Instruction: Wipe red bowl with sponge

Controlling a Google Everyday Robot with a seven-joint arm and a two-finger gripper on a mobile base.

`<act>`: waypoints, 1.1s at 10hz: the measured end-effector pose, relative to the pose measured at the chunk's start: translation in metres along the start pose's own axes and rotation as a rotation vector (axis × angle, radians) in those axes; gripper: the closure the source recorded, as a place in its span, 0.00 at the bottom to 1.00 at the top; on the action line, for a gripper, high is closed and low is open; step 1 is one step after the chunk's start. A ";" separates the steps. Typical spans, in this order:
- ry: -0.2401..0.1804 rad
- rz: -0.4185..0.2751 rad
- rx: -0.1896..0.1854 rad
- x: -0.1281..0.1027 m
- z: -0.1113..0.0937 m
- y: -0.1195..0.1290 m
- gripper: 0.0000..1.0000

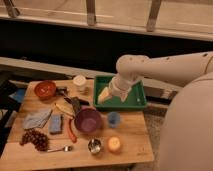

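Observation:
The red bowl (45,90) sits at the back left corner of the wooden table (130,137). The sponge (56,123), a small light-blue block, lies near the table's left side, between a grey-blue cloth (36,119) and a purple bowl (88,120). My gripper (104,95) hangs on the white arm over the left end of the green tray (132,100), its pale fingers pointing down and left. It looks open and holds nothing. It is well to the right of the red bowl and above and right of the sponge.
A white cup (79,82) stands beside the tray. A blue cup (114,119), an orange fruit (114,144), a metal cup (93,146), a spoon (57,149), grapes (34,139) and a red pepper (71,131) fill the front. A dark wall runs behind.

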 end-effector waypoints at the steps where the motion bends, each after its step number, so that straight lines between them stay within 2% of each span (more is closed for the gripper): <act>1: 0.001 -0.003 -0.001 0.000 0.001 0.002 0.24; 3: 0.008 -0.008 -0.012 0.000 0.004 0.001 0.24; 5: 0.020 -0.038 -0.040 -0.005 0.017 0.015 0.24; 7: 0.028 -0.075 -0.080 -0.019 0.035 0.046 0.24; 9: 0.038 -0.122 -0.139 -0.039 0.060 0.095 0.24; 11: 0.052 -0.165 -0.177 -0.050 0.081 0.136 0.24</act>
